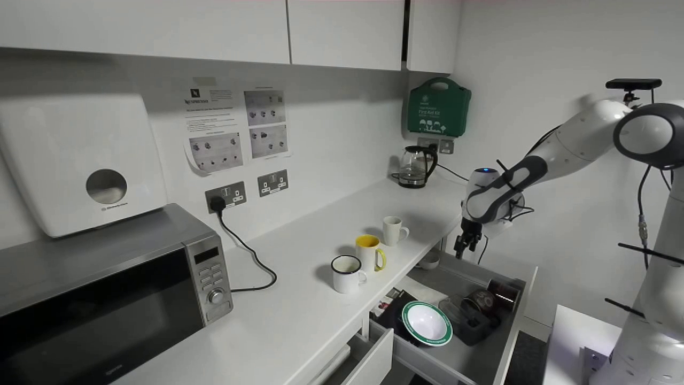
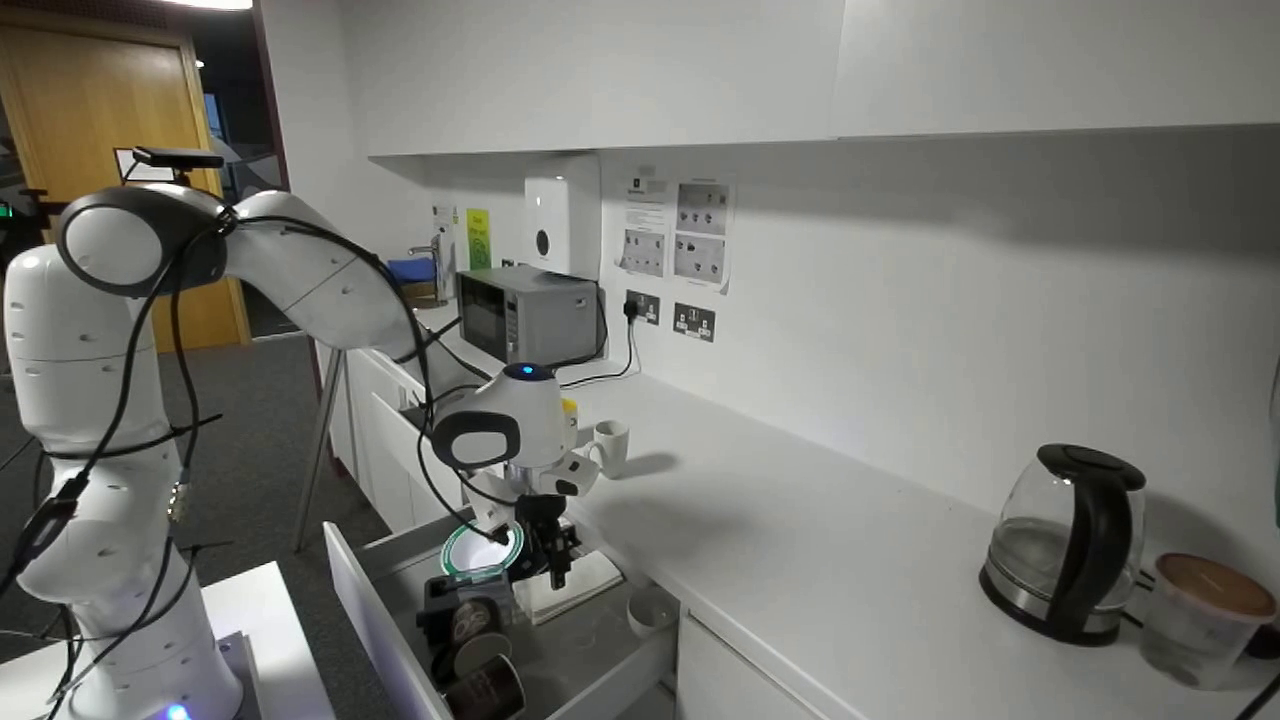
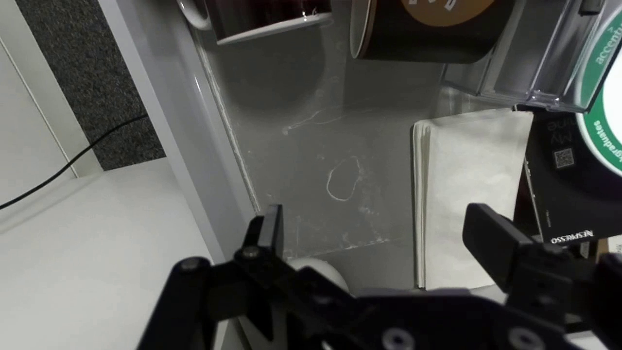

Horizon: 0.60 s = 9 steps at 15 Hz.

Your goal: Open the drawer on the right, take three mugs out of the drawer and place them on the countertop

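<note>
Looks done with nothing left, having black-rimmed mug (image 1: 346, 276), yellow-handled mug (image 1: 366, 258) and plain white mug (image 1: 391, 232) on bench (image 1: 278, 321), drawer (image 1: 481, 353) pulled out, claw (image 3: 376, 231) wide and empty.

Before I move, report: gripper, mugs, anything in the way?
Gripper open, nothing held. Three mugs standing on the countertop. Drawer open beneath gripper; nothing seen blocking it.

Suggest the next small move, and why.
I'd probably lift the hand straight up, clear of the drawer. It hangs open over it, holding nothing, and the black-rimmed mug, the yellow-lined mug and the plain white mug all stand on the countertop, so the three look done.
</note>
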### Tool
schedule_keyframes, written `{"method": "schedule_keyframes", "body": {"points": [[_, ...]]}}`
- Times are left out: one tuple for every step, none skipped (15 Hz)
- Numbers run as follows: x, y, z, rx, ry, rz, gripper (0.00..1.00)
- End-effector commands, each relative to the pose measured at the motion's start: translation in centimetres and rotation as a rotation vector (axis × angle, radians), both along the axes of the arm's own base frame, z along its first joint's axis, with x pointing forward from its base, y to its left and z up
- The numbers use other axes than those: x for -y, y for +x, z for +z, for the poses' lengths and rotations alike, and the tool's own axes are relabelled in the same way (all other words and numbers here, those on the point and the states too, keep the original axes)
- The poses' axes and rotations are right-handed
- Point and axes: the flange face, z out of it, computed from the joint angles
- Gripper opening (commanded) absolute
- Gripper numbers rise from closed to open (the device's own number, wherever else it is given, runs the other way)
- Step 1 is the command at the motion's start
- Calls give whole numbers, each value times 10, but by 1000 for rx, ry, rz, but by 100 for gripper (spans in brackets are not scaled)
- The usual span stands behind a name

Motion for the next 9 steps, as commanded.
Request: {"method": "schedule_keyframes", "body": {"points": [[12,-13,5,-25,13,-49,100],[14,-14,4,-29,14,-54,100],[16,-17,4,-35,17,-60,100],[19,-18,4,-41,20,-66,100],[19,-20,5,-46,25,-64,100],[17,-21,6,-46,27,-59,100],[15,-21,8,-43,25,-51,100],[17,-13,-3,-40,18,-47,100],[17,-13,-3,-40,18,-47,100]]}}
